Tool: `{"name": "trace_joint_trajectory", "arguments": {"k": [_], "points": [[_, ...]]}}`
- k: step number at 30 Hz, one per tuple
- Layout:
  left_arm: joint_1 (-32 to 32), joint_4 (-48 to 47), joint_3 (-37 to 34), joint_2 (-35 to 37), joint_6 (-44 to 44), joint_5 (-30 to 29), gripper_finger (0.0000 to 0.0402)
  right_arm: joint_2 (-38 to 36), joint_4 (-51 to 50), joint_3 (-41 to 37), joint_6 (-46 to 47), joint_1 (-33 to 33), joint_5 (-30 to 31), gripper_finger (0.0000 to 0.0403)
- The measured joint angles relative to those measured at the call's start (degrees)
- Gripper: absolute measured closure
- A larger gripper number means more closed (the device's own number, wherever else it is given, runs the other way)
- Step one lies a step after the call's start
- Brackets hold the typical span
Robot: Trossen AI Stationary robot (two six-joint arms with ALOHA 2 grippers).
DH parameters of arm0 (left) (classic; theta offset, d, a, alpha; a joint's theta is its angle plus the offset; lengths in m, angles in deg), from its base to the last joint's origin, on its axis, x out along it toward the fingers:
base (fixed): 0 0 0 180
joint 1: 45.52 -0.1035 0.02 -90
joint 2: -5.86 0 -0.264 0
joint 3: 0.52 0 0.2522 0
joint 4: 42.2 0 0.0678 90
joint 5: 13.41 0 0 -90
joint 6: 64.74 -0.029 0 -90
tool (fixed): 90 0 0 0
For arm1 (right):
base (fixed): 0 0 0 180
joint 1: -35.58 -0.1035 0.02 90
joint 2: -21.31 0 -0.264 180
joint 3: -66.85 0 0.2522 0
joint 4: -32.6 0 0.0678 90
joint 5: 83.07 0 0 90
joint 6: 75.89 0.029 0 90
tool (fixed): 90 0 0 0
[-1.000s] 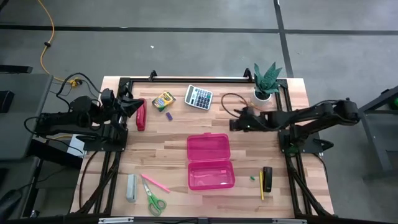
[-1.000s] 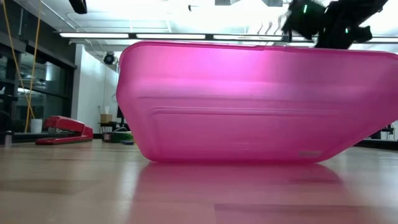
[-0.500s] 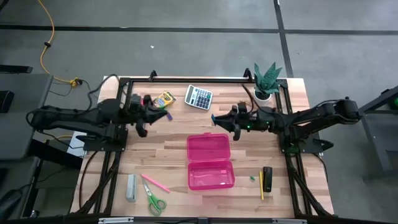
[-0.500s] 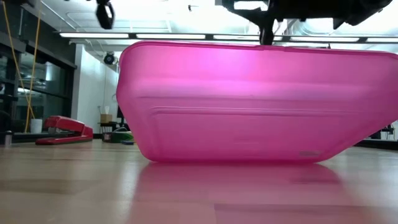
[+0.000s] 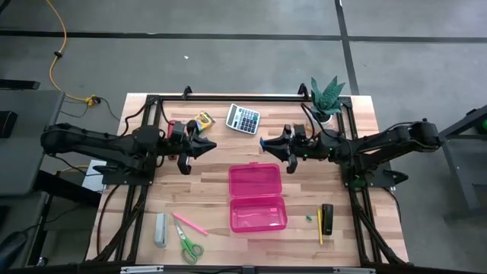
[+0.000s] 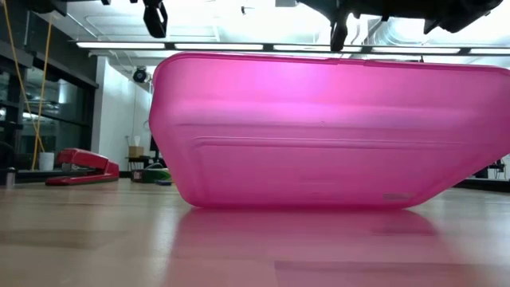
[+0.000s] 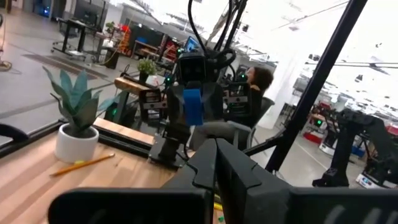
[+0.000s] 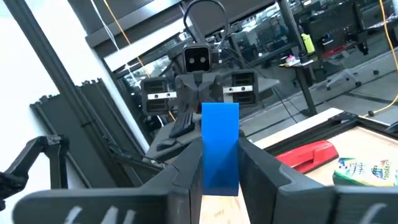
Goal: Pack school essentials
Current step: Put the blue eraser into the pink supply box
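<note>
My right gripper [image 5: 266, 144] hovers over the table just beyond the open pink case [image 5: 257, 196], shut on a blue eraser [image 8: 220, 146]. My left gripper [image 5: 204, 145] faces it from the left, shut and empty, above the wood near the red stapler [image 5: 173, 128]. The yellow-green crayon box [image 5: 202, 119] lies flat by the far edge. Green-handled scissors [image 5: 190, 246] and a pink pencil [image 5: 189, 224] lie near the front left. A yellow pencil [image 5: 319, 226] and a green eraser [image 5: 310, 218] lie right of the case. An orange pencil [image 7: 81, 165] lies by the plant pot. My right gripper pinches the blue eraser between its two fingers, whose pads [image 8: 189, 165] sit on the eraser's broad faces. The eraser's free end [image 8: 220, 115] sticks out past the fingertips. The fingers reach level from the table's right side, and the eraser is lifted clear of the table.
A calculator [image 5: 243, 118] lies at the far edge and a potted plant [image 5: 326, 99] stands at the far right corner. A grey object [image 5: 160, 230] lies front left, a black one [image 5: 327, 217] front right. The pink case [image 6: 319, 131] fills the low view. A person sits beyond the table [image 7: 258, 84].
My left gripper has swung from the far left, past the stapler, toward the table's middle. My right gripper has moved left toward the centre beyond the case, carrying the blue eraser. The two grippers now face each other closely.
</note>
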Motion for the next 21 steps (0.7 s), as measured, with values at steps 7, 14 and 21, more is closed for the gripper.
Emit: {"name": "trace_joint_trajectory", "arguments": {"k": [7, 14, 21], "points": [[-0.5, -0.2, 0.0, 0.0, -0.1, -0.2, 0.0401, 0.6, -27.7, 9.6, 0.9, -1.4, -6.2, 0.0328], [-0.6, -0.3, 0.0, 0.0, 0.8, -0.9, 0.0401, 4.2, -52.7, 21.4, -1.7, -5.6, -9.2, 0.0328], [-0.6, -0.7, 0.0, 0.0, 1.0, -1.9, 0.0401, 9.5, -58.4, 24.8, -0.7, -11.2, -16.7, 0.0328]]}}
